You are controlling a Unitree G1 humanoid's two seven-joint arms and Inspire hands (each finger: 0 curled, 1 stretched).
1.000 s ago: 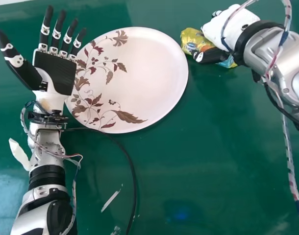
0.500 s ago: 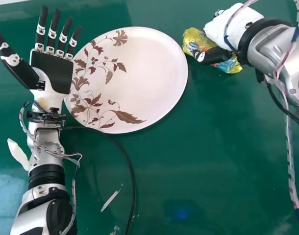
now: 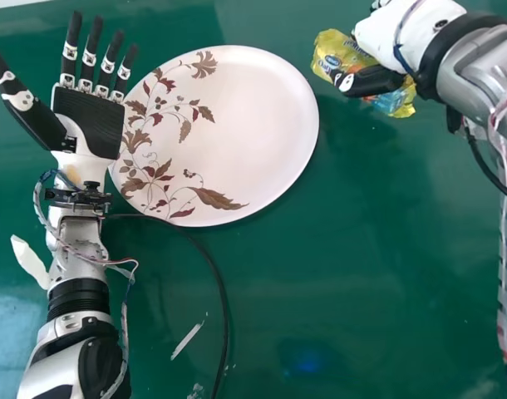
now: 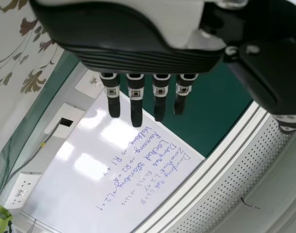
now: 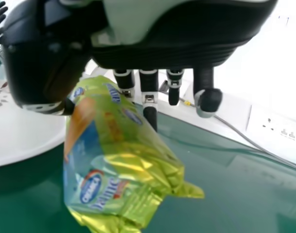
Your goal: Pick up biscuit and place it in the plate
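The yellow-green biscuit packet (image 3: 342, 56) is beyond the plate's right edge, pinched by my right hand (image 3: 371, 81), whose thumb lies across it in the head view. The right wrist view has the packet (image 5: 114, 150) hanging clear of the table between the thumb and fingers of my right hand (image 5: 162, 53). The white plate (image 3: 253, 125) with brown leaf patterns lies on the table. My left hand (image 3: 89, 120) is palm up with straight fingers at the plate's left edge; in the left wrist view the same hand (image 4: 138, 48) has its fingers extended.
A dark cable (image 3: 217, 274) curves over the green table (image 3: 345, 274) below the plate. White scraps (image 3: 187, 341) lie near it. A whiteboard (image 4: 99, 170) with writing and wall sockets (image 4: 22, 190) stand beyond the table.
My right hand has moved right and risen, taking the packet with it, and more of the packet shows. My left hand shifted slightly left at first; the plate has stayed put.
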